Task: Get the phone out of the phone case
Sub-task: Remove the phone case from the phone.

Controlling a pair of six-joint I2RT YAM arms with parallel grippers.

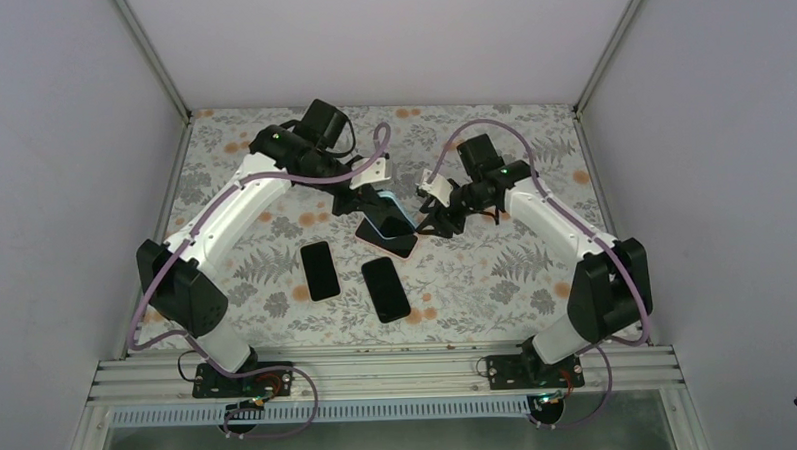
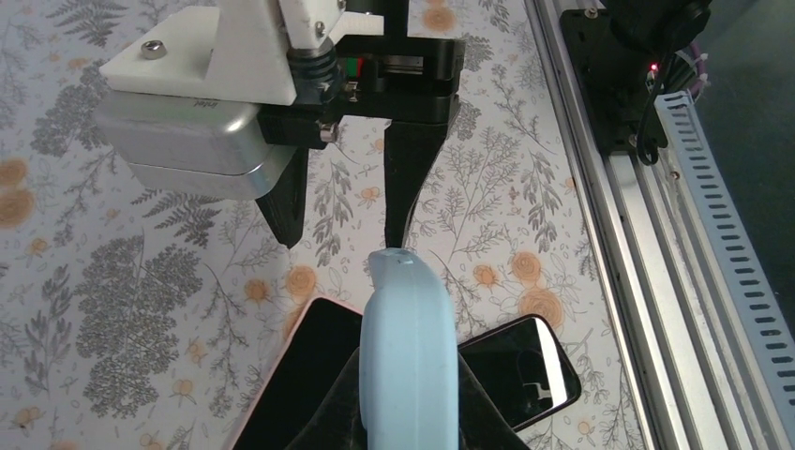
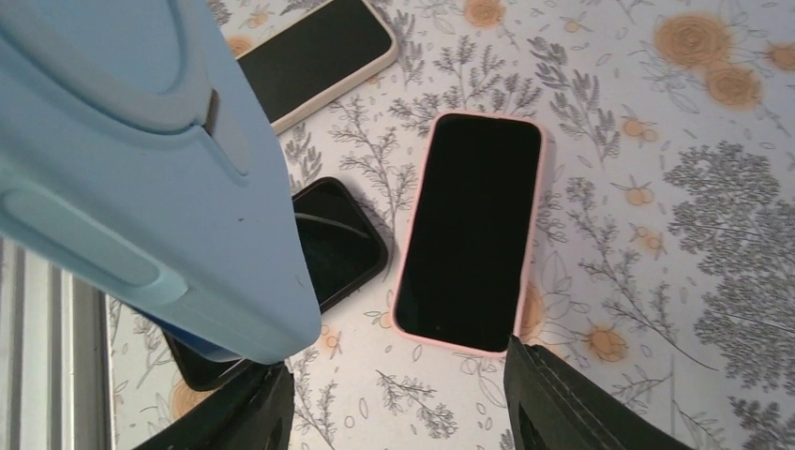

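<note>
The light blue phone case (image 2: 410,356) hangs tilted above mid-table, clamped in the left gripper (image 1: 372,201). The right gripper (image 2: 347,239) gapes at its lower end, grasping nothing. Underneath lie a pink-cased phone (image 3: 473,230), a black phone (image 3: 337,244) and a cream-cased phone (image 3: 314,56).

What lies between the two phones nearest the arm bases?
Nothing but bare floral table: the top view shows the left phone and right phone apart.

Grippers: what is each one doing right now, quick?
Left gripper: closed on the light blue phone case.
Right gripper: open, nothing between its fingers.
</note>
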